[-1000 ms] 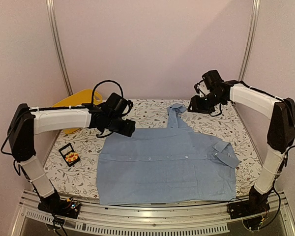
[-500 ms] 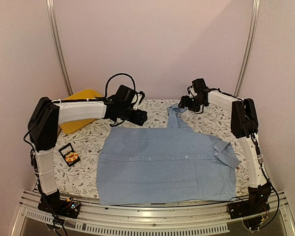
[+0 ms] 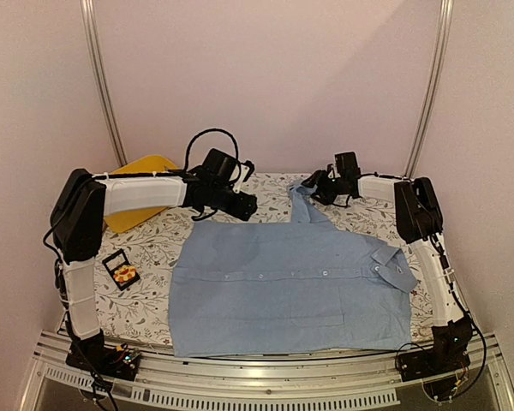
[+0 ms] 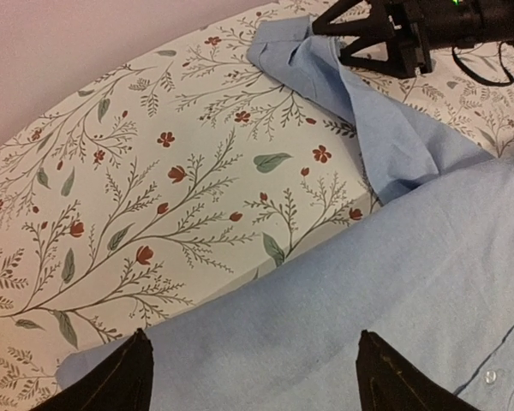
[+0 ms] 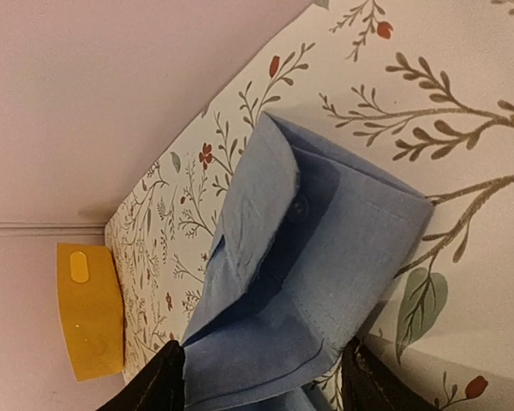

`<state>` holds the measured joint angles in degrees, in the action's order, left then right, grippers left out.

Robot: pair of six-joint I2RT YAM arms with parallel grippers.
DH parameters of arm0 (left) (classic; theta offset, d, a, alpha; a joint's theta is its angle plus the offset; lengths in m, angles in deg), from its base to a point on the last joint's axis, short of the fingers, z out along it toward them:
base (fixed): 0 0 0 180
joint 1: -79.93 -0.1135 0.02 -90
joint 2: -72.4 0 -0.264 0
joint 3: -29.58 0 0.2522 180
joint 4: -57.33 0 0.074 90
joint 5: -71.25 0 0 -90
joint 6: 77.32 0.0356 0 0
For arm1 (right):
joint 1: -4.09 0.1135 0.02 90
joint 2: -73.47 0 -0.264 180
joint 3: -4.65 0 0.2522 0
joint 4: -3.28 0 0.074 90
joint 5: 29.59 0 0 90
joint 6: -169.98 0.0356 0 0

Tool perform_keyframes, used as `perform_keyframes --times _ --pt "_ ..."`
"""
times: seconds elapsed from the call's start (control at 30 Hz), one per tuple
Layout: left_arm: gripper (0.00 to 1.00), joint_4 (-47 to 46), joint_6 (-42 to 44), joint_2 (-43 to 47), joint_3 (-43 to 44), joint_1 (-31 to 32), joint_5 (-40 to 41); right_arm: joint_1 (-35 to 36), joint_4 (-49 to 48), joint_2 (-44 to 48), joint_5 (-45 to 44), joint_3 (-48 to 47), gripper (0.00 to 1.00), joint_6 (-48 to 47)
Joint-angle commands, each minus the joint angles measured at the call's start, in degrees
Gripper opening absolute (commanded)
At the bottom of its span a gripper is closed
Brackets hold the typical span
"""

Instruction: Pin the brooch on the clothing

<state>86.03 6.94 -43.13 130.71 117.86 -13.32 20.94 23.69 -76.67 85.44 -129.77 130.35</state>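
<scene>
The light blue shirt point(image 3: 291, 278) lies flat across the table. One sleeve point(image 3: 307, 205) sticks up at the far edge. The brooch point(image 3: 125, 274), orange-yellow, sits in a small black box point(image 3: 120, 267) at the left. My left gripper point(image 3: 242, 206) is open above the shirt's far left edge point(image 4: 325, 325). My right gripper point(image 3: 319, 187) is open, its fingers either side of the folded sleeve cuff point(image 5: 325, 274); I cannot tell if they touch it. The right gripper also shows in the left wrist view point(image 4: 385, 38).
A yellow plastic basin point(image 3: 141, 184) stands at the far left corner, also in the right wrist view point(image 5: 90, 312). The table has a floral cover point(image 3: 146, 300). Pink walls and metal rails enclose the back and sides.
Over the last second both arms stayed far back. The left gripper moved to the shirt's far left edge. The right gripper lowered and shifted left onto the sleeve cuff.
</scene>
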Motion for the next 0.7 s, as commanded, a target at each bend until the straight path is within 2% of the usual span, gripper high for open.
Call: perform_keyframes --times 0.0,0.13,0.3,0.53,0.67 --pt "0.81 -0.5 1.1 1.6 -0.6 -1.0 0.4 -0.1 -7.9 -3.3 4.3 1.1 0.55 10.4" --pt "0.81 -0.4 1.2 2.0 -1.0 -1.3 0.9 -1.1 -11.4 -5.4 7.5 -2.8 0.28 14.0" --pt "0.81 -1.0 1.5 3.4 -2.3 -1.7 1.5 -2.7 -14.9 -8.7 12.7 -6.5 0.02 17.9" --pt "0.81 -2.2 2.1 3.5 -2.6 -1.9 0.9 -2.7 -16.9 -5.2 14.8 -6.5 0.0 15.9" --pt "0.81 -5.4 2.7 3.1 -2.4 -2.1 -2.6 -0.3 -15.9 0.0 15.0 -3.0 0.0 9.8"
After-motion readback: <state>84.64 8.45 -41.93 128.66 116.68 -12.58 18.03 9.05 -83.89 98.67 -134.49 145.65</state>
